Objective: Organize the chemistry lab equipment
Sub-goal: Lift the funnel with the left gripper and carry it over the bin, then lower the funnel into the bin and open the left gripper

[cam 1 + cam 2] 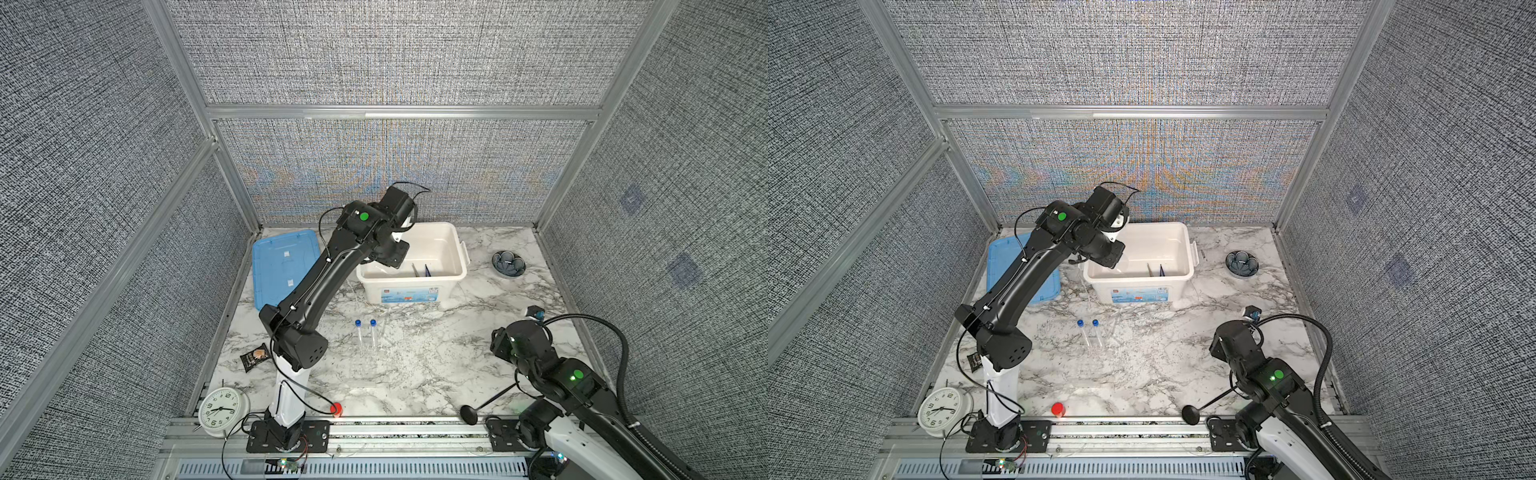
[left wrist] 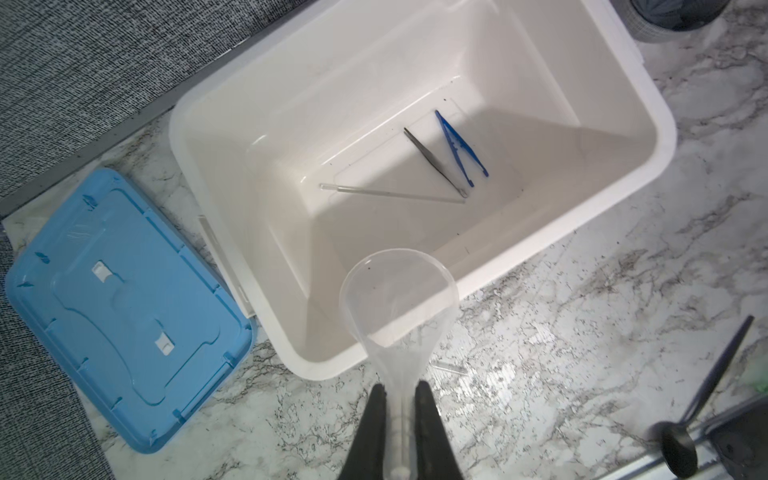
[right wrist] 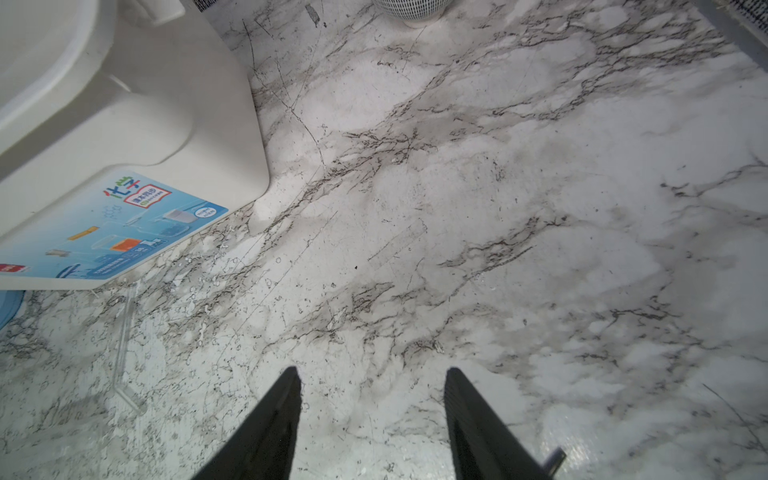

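My left gripper (image 2: 401, 386) is shut on the stem of a clear funnel (image 2: 397, 291), whose wide mouth hangs over the near corner of the white box (image 2: 663, 124). On the box floor lie silver tweezers (image 2: 434, 162), dark blue forceps (image 2: 459, 145) and a thin clear rod (image 2: 390, 193). Two clear blue-capped tubes (image 1: 358, 332) (image 1: 373, 332) stay side by side on the marble in front of the box, also in a top view (image 1: 1090, 332). My right gripper (image 3: 372, 374) hovers open over bare marble at the right, holding nothing. A thin clear dropper (image 3: 122, 345) lies near the box front.
A blue lid (image 1: 282, 266) lies left of the box. A grey-blue flower-shaped dish (image 1: 508, 264) sits at the back right. A black ladle (image 1: 486, 403), a red button (image 1: 336, 408), a white clock (image 1: 220, 409) and a dark packet (image 1: 254, 356) sit along the front.
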Controlling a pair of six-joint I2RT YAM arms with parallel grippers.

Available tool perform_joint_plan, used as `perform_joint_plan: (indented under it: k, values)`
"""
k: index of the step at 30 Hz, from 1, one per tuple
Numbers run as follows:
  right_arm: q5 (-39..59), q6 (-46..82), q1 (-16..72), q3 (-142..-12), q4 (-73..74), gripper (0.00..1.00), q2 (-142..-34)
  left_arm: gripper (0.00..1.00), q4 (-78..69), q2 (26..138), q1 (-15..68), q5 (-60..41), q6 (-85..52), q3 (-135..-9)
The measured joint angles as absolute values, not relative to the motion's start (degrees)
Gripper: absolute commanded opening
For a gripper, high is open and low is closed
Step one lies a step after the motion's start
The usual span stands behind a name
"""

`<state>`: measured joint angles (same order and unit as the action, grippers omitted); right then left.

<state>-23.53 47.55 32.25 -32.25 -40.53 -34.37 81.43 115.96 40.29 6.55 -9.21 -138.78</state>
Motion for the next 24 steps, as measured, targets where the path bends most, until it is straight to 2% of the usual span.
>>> perform_joint_plan:
  k: [13, 24]
  values:
    - [-21.63, 43.9, 31.99, -37.56, -40.12, 0.58, -44.05, 0.09, 68.86, 121.58, 35.22, 6.85, -9.28, -134.26]
    - [-20.38, 41.45, 31.53, -39.81, -38.72, 0.59, -47.31, 0.09, 69.12, 127.98, 34.74, 5.82, -9.04, -132.55]
